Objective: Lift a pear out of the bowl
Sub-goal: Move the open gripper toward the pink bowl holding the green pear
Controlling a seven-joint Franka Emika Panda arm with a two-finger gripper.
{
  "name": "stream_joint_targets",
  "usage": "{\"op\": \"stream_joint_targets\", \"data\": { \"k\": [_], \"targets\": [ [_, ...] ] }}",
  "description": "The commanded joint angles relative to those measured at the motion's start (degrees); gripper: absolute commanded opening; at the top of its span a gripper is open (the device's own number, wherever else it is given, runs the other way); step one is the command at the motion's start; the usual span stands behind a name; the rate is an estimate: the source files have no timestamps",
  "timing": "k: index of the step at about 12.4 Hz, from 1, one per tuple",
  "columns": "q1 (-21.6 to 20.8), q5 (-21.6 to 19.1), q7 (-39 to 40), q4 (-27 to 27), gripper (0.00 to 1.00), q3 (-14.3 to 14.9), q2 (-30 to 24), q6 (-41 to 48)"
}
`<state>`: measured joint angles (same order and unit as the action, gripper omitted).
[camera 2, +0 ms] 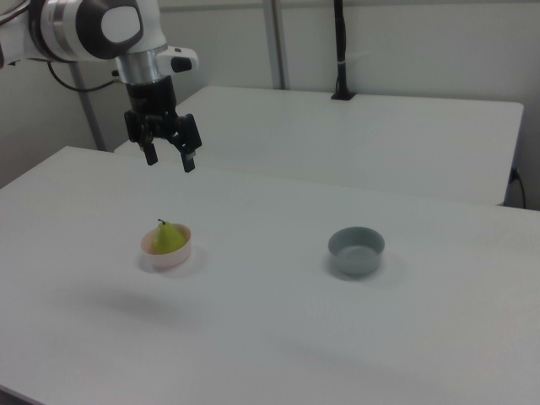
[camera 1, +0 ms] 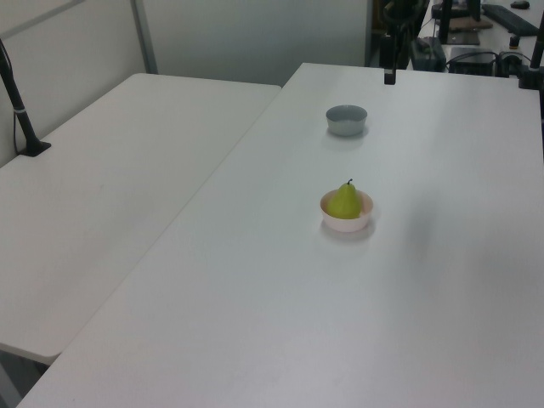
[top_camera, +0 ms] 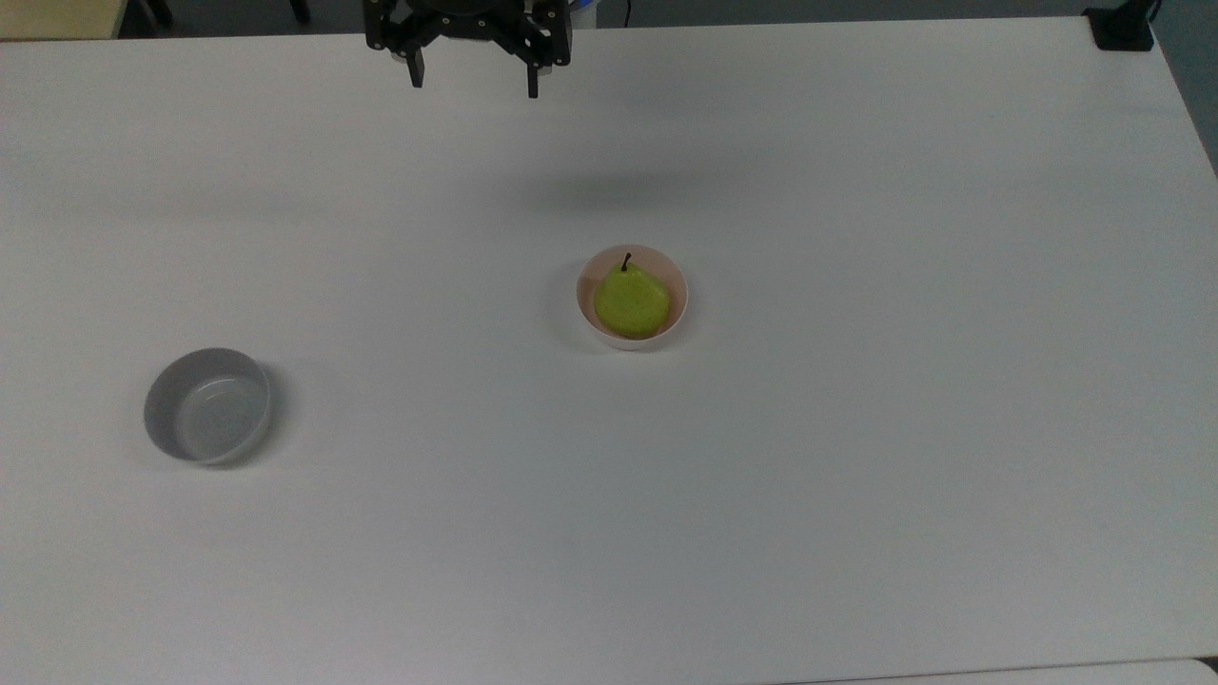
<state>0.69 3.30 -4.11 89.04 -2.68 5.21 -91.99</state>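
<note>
Step in hand, my guess: start of reach, nothing grabbed yet.

Grey bowl (top_camera: 207, 406) sits at left of table (top_camera: 856, 476) in top view, empty, well apart from rest.

Pear (top_camera: 630, 302) sits in pink bowl (top_camera: 677, 285) mid-table, stem up.

Gripper (top_camera: 474, 84) hangs far back, high over table, fingers spread wide, holding nothing.

Next move needs: go over pear, come down, fingers either side, squeeze.

Right view shows arm (camera 2: 93, 29) and gap under gripper (camera 2: 169, 158). Left view shows second table (camera 1: 110, 170) alongside.
</note>
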Motion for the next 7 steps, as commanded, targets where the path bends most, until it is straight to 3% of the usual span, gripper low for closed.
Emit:
{"op": "stream_joint_targets", "data": {
  "k": [1,7],
  "targets": [
    [0.0,-0.1,-0.9,0.3,1.0,0.2,-0.7,0.1],
    [1.6,-0.2,-0.9,0.3,1.0,0.2,-0.7,0.3]
  ]
}}
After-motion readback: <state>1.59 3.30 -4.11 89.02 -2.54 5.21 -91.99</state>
